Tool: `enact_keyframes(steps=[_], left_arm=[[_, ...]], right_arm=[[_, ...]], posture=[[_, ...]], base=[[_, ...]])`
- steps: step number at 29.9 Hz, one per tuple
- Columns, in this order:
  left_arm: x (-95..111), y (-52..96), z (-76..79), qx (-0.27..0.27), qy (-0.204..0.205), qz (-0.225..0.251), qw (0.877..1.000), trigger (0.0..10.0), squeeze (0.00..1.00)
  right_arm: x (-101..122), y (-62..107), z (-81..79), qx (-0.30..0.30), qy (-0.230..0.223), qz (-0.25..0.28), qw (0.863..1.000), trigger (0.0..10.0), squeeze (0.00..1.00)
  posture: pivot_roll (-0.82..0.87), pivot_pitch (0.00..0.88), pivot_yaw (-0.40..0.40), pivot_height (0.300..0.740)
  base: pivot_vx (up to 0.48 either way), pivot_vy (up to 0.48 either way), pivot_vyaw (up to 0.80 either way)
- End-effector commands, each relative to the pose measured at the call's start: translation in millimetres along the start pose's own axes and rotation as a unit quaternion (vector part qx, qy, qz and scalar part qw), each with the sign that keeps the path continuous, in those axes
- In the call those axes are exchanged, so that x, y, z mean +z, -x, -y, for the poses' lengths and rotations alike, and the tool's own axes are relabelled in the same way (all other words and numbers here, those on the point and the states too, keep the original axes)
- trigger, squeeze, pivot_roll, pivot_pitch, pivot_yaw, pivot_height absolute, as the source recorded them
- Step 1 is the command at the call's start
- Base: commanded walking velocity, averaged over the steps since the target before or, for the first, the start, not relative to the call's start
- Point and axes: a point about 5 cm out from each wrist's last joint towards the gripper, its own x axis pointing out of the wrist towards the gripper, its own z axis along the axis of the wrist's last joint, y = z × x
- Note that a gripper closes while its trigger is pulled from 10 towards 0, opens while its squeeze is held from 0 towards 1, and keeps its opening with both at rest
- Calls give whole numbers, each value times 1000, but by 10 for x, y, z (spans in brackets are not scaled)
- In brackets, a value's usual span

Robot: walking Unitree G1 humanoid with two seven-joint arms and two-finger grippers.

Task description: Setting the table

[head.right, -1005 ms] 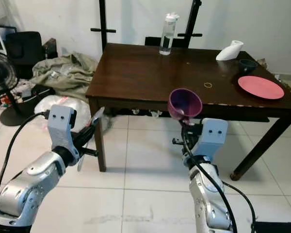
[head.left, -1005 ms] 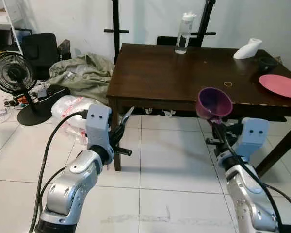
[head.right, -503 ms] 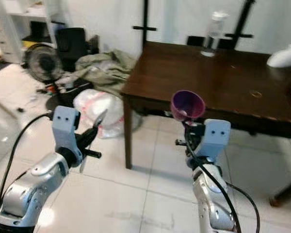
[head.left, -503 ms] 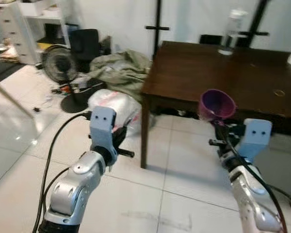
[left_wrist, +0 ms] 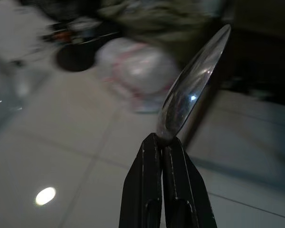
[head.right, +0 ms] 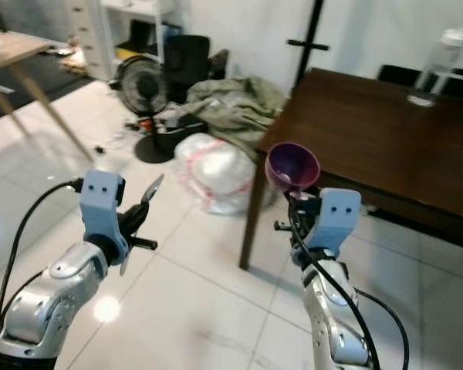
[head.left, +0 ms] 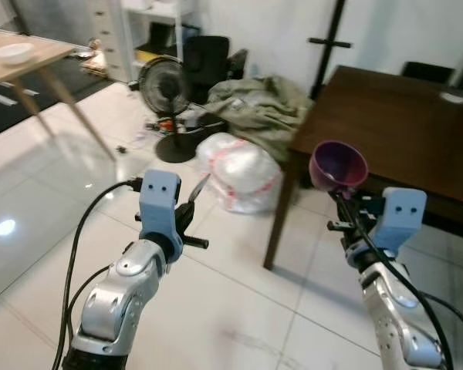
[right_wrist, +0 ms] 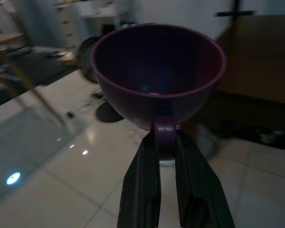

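Right end effector (right_wrist: 167,142) clamped on purple ceramic cup (right_wrist: 157,73) by its handle, upright for carrying; left end effector (left_wrist: 162,142) pinching shiny metal spoon (left_wrist: 194,88), clear of dark wooden tabletop (head.left: 393,131).

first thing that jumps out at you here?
The purple cup, held up by its handle in the right gripper, in front of the dark table. Next, the shiny spoon pinched in the left gripper. Behind them, a fan, a white bag and crumpled cloth litter the floor.
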Motion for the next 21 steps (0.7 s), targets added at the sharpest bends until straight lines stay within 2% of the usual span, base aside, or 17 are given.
enact_keyframes(steps=[1, 18, 21], left_arm=[[-47, 4, -42, 14, -6, -5, 1000, 10000, 0], [-152, -28, -156, 70, -21, -19, 997, 10000, 0], [-173, -35, -199, 90, -36, -20, 995, 10000, 0]], right_arm=[[4, 14, -14, 2, -6, 3, 1000, 10000, 0], [-24, 14, -23, 1, -9, 1, 1000, 10000, 0], [-27, 14, -32, 3, -10, 1, 1000, 10000, 0]], posture=[[56, 93, 66, 740], [56, 88, 65, 740], [56, 90, 64, 740]], base=[[0, 0, 794], [0, 0, 794], [375, 0, 794]])
